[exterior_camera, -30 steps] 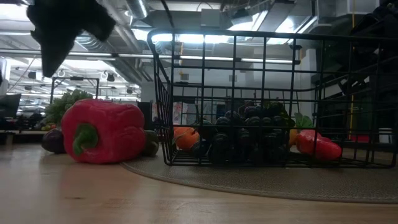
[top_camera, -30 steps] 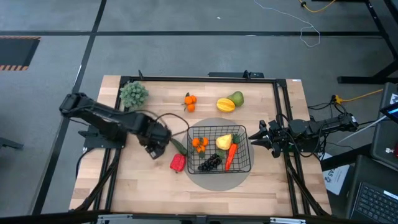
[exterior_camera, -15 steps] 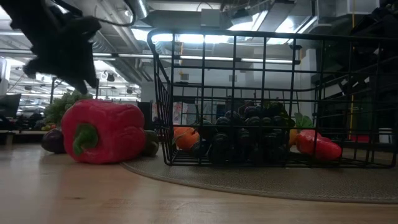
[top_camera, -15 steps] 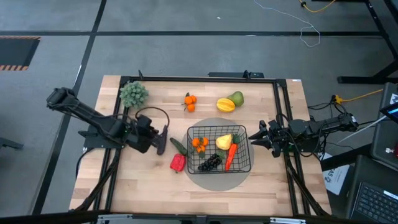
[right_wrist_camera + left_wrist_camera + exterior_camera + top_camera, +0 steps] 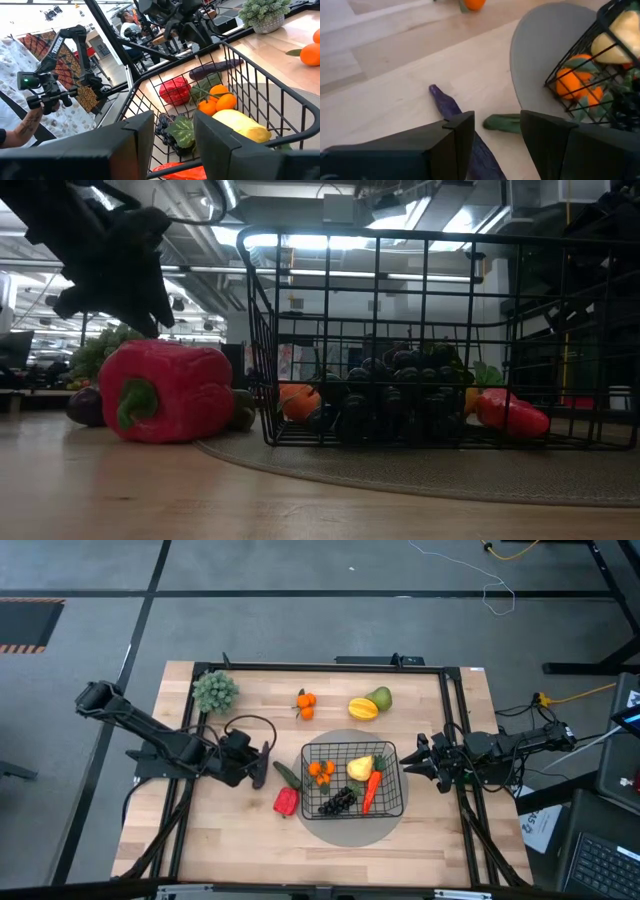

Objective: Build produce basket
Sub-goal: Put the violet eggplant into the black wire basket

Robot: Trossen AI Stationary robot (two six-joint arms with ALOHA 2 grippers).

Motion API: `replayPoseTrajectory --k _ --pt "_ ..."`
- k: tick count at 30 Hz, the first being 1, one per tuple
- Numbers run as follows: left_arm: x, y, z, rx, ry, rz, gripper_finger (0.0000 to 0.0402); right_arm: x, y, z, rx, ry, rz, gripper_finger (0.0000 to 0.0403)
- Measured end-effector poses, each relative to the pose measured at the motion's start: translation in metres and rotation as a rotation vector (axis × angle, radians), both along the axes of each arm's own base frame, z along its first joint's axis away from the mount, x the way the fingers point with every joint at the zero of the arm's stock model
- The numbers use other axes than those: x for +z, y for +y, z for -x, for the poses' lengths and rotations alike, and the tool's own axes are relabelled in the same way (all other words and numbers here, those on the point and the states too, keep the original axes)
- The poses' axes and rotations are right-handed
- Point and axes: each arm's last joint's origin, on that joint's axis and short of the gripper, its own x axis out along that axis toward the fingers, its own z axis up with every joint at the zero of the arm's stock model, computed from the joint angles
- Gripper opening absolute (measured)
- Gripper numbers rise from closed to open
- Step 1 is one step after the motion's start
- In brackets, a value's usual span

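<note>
Two claws spread, empty: left claw [image 5: 259, 766] above slender purple eggplant [image 5: 451, 107]; right claw [image 5: 420, 758] beside wire-mesh basket [image 5: 392, 797].

The pale wooden table [image 5: 230, 830] shows a smooth, matt plank grain. On it, the black wire-mesh metal basket [image 5: 392, 802] has thin coated rods with a slight sheen, resting on a matt grey round disc [image 5: 350, 833]. The red plastic pepper [image 5: 165, 392] looks glossy and smooth; the purple eggplant [image 5: 451, 107] looks satin.
</note>
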Motion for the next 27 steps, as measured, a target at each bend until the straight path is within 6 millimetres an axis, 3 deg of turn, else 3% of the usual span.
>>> replayPoseTrajectory --k 10,27 --pt "-0.022 0.012 -0.014 -0.020 0.182 0.032 0.0147 0.000 0.000 0.000 -0.001 0.000 0.002 0.0131" --pt "-0.051 0.012 -0.032 0.026 0.251 0.195 0.0147 0.000 0.000 0.000 0.003 -0.001 0.002 0.0131"
